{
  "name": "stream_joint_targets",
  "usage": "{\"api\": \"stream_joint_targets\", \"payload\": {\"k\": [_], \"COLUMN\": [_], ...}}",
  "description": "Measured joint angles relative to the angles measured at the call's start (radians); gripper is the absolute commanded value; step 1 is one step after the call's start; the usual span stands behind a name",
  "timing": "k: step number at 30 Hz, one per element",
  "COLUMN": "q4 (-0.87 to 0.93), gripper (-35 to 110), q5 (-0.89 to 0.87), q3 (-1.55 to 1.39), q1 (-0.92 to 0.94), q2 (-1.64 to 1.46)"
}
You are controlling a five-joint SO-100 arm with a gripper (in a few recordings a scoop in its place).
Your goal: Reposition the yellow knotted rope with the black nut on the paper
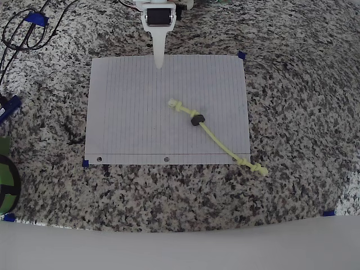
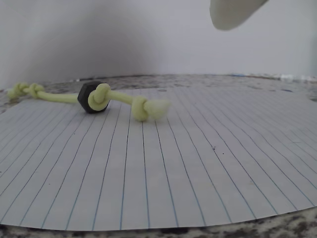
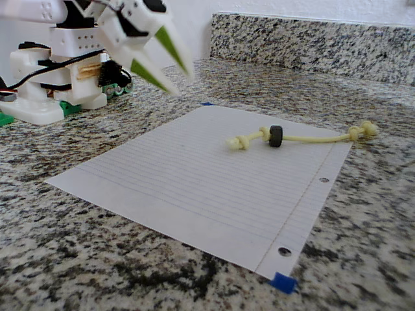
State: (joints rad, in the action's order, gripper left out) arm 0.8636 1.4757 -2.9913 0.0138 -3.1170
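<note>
Gripper [image 3: 170, 70] raised over paper [image 1: 129, 118] edge, fingers parted, empty, yellow knotted rope [image 1: 219, 140] with black nut [image 1: 196, 119] trailing off paper corner

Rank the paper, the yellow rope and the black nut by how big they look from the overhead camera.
1. The paper, by far the largest.
2. The yellow knotted rope, long but thin.
3. The black nut, smallest, threaded on the rope.

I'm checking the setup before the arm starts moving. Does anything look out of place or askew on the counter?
Yes: the yellow knotted rope lies diagonally and hangs off the paper. Its far knot rests on the granite past the paper's corner, near the punched-hole edge, in the overhead view. The black nut sits on the paper near the other knot. Nothing looks damaged.
</note>
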Motion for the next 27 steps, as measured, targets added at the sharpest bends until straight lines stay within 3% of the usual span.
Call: {"api": "stream_joint_targets", "payload": {"k": [12,22,27], "q4": [-0.121,-0.092,0.008], "gripper": [35,38,38], "q5": [0.0,0.003,0.173], "q3": [0.193,0.434,0.595], "q1": [-0.052,-0.066,-0.072], "q2": [0.341,0.684,0.882]}}
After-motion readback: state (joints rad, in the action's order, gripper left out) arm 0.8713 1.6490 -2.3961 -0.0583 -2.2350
